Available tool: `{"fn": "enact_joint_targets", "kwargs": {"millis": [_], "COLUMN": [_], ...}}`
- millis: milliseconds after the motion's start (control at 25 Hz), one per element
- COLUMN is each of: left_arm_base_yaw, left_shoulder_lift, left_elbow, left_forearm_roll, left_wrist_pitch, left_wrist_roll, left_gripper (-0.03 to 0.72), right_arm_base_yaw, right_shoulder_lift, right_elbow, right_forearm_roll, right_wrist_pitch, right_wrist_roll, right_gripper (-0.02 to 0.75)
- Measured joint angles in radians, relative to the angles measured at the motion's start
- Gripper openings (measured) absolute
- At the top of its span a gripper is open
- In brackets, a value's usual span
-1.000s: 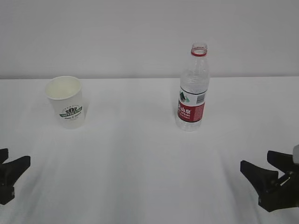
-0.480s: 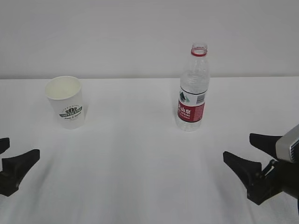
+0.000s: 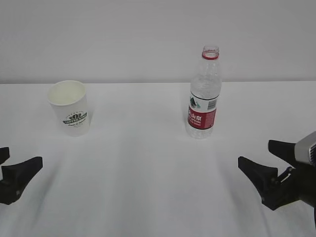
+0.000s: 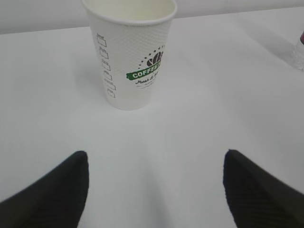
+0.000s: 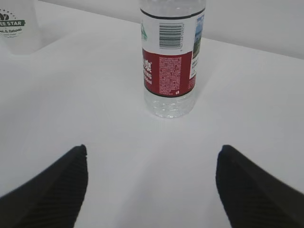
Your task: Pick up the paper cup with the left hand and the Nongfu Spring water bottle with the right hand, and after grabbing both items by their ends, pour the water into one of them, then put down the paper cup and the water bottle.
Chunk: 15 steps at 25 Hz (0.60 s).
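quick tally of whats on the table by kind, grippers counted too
paper cup: 1
water bottle: 1
grippers: 2, left gripper and right gripper, both open
total: 4

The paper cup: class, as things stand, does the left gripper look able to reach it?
Probably yes. The left gripper has its jaws spread wide and faces the upright paper cup across bare table; nothing lies between them.
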<state>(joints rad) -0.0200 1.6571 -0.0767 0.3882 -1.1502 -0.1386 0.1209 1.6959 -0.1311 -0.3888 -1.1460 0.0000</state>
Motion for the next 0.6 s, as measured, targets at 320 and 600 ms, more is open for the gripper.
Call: {"fn": "enact_joint_targets", "kwargs": {"millis": [320, 600], "left_arm_base_yaw": [0.0, 0.0], "left_shoulder_lift": [0.0, 0.0], "left_elbow": [0.0, 0.0], "left_forearm_roll": [0.0, 0.0], "left_wrist_pitch": [0.0, 0.0], "left_wrist_roll": [-0.009, -0.01], "left_gripper": [0.653, 0.64], "right_arm_base_yaw": [0.0, 0.0], "right_shoulder_lift": [0.073, 0.15], "right_elbow": [-0.082, -0.174], "right_forearm_roll": [0.006, -0.017], "right_wrist_pitch": [0.0, 0.0], "right_wrist_roll": [0.0, 0.0], "right_gripper": [0.643, 0.643]}}
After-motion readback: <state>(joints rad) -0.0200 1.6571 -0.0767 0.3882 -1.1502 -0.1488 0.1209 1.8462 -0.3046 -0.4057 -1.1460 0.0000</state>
